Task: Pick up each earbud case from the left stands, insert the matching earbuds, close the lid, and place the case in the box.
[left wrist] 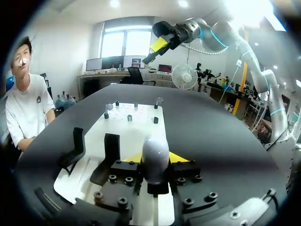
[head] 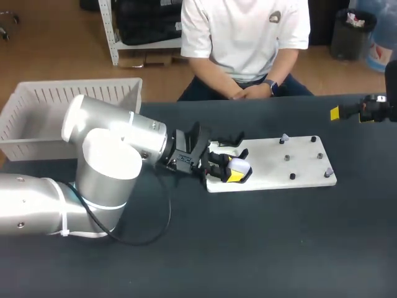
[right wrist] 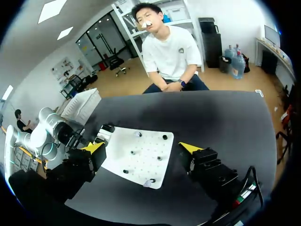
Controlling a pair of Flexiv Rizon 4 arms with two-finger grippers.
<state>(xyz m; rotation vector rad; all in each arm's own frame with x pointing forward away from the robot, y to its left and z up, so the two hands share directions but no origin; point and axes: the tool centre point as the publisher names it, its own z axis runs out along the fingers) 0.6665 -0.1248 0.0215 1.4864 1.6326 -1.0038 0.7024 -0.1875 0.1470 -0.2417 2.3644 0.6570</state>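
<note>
A white earbud case [head: 244, 166] sits at the left end of the white board [head: 273, 162], just in front of the black stands [head: 228, 140]. My left gripper [head: 234, 171] is shut on it. In the left wrist view the case [left wrist: 155, 149] stands upright, with the yellow fingertips [left wrist: 179, 157] touching it on both sides. Two small pale earbuds [head: 284, 138] [head: 327, 172] rest on pegs at the board's right end. My right gripper [head: 363, 112] hangs open well above the table's right side, and from its wrist the board [right wrist: 141, 157] lies below it.
A white slatted basket [head: 68, 108] stands at the table's back left. Several short dark pegs [head: 288, 158] stick up from the board. Two black stands [left wrist: 75, 148] [left wrist: 110, 150] rise beside the left gripper. Dark table surrounds the board.
</note>
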